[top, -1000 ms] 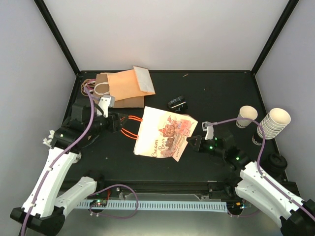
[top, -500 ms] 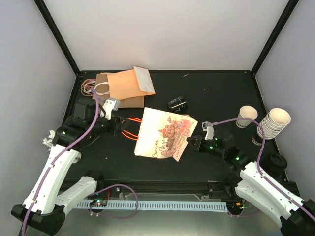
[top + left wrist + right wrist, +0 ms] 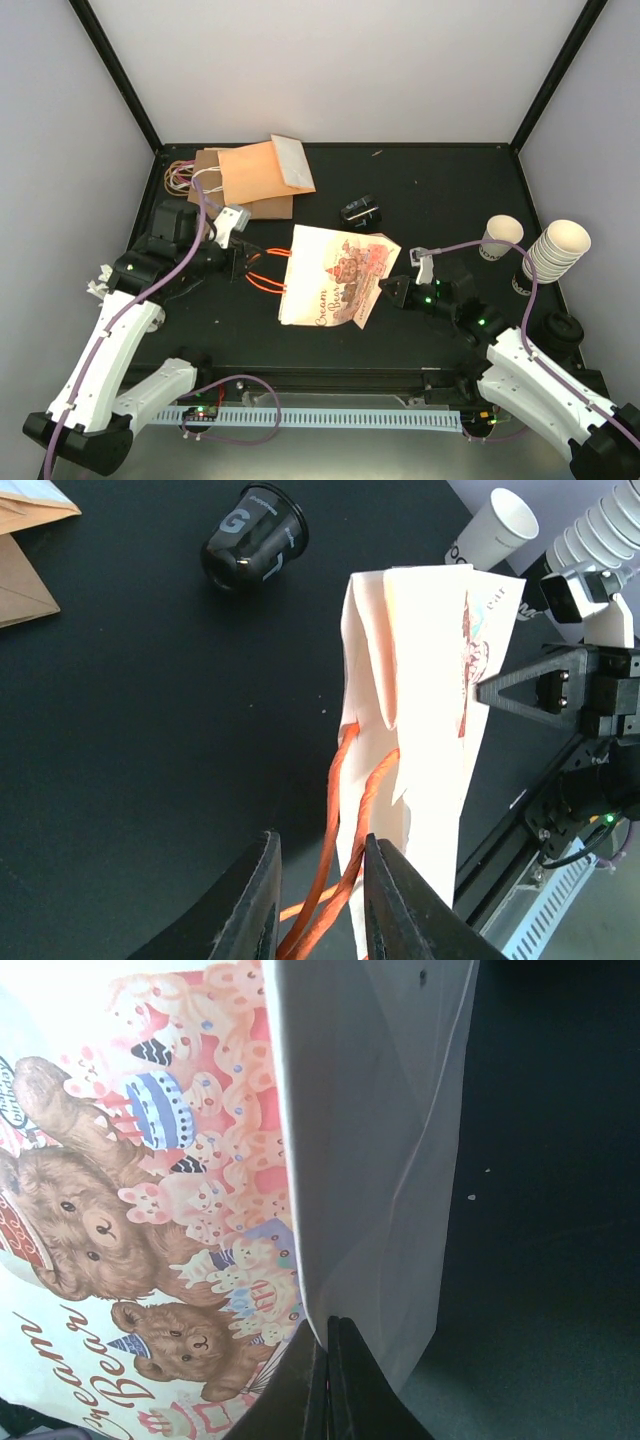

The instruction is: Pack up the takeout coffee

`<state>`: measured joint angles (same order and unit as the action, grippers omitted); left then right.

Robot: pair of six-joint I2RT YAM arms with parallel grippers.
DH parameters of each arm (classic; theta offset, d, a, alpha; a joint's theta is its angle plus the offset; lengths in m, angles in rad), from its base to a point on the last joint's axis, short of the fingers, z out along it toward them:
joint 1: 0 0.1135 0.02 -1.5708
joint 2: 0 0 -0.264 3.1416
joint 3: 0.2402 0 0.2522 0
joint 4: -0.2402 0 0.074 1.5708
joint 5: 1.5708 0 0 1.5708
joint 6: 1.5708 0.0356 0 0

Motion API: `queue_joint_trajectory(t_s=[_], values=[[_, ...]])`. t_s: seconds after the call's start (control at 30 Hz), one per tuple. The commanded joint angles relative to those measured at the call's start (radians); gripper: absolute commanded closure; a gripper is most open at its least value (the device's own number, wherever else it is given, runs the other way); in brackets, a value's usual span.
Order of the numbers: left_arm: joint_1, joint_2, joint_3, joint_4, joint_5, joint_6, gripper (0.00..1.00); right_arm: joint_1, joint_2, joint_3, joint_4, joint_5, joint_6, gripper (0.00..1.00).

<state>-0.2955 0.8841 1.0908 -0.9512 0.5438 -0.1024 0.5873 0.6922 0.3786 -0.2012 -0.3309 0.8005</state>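
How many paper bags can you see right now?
3: the printed bag mid-table; an orange bag atop a brown bag at the far left. More may lie hidden in that pile.

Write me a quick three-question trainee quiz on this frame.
1. True or false: the single cup is already inside the bear-print bag.
2. What is the right gripper pinching? A) bear-print bag B) cup stack C) black pod
3. Fill in: between the left gripper fingers run the bag's ____.
Key: 1 false; 2 A; 3 orange handles.
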Motion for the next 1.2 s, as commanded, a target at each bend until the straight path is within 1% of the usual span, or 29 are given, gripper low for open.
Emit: queue_joint_trajectory(t_s=[0.0, 0.1, 0.17, 0.2, 0.27, 0.33, 0.53, 0.63, 0.93, 1.07, 1.17], values=[[0.005, 0.010, 0.047, -0.040, 0.031, 0.044, 0.74, -0.006, -0.003, -0.009, 0.045, 0.003, -0.008, 0.99], [0.006, 0.012, 0.049, -0.043, 0.034, 0.043, 0.73, -0.006, -0.003, -0.012, 0.045, 0.003, -0.009, 0.99], [0.006, 0.013, 0.051, -0.045, 0.037, 0.043, 0.75, -0.006, -0.003, -0.013, 0.043, 0.005, -0.009, 0.99], [0.006, 0.014, 0.053, -0.048, 0.038, 0.043, 0.78, -0.006, -0.004, -0.013, 0.043, 0.006, -0.012, 0.99], [0.006, 0.017, 0.059, -0.054, 0.038, 0.046, 0.89, -0.005, -0.006, -0.015, 0.042, 0.009, -0.015, 0.99], [0.006, 0.021, 0.067, -0.061, 0.037, 0.048, 0.98, -0.006, -0.007, -0.015, 0.040, 0.011, -0.019, 0.99], [0.006, 0.025, 0.094, -0.084, 0.031, 0.049, 0.98, -0.006, -0.005, -0.011, 0.032, 0.021, -0.034, 0.99], [0.005, 0.029, 0.111, -0.101, 0.002, 0.039, 0.98, -0.006, -0.006, -0.002, 0.012, 0.043, -0.052, 0.99], [0.006, 0.039, 0.206, -0.170, -0.132, 0.006, 0.98, -0.007, 0.027, 0.068, -0.133, 0.209, -0.151, 0.97], [0.006, 0.038, 0.215, -0.176, -0.145, 0.005, 0.98, -0.007, 0.048, 0.085, -0.153, 0.215, -0.178, 0.98], [0.006, 0.043, 0.213, -0.185, -0.185, 0.006, 0.98, -0.007, 0.052, 0.093, -0.157, 0.199, -0.206, 0.99]])
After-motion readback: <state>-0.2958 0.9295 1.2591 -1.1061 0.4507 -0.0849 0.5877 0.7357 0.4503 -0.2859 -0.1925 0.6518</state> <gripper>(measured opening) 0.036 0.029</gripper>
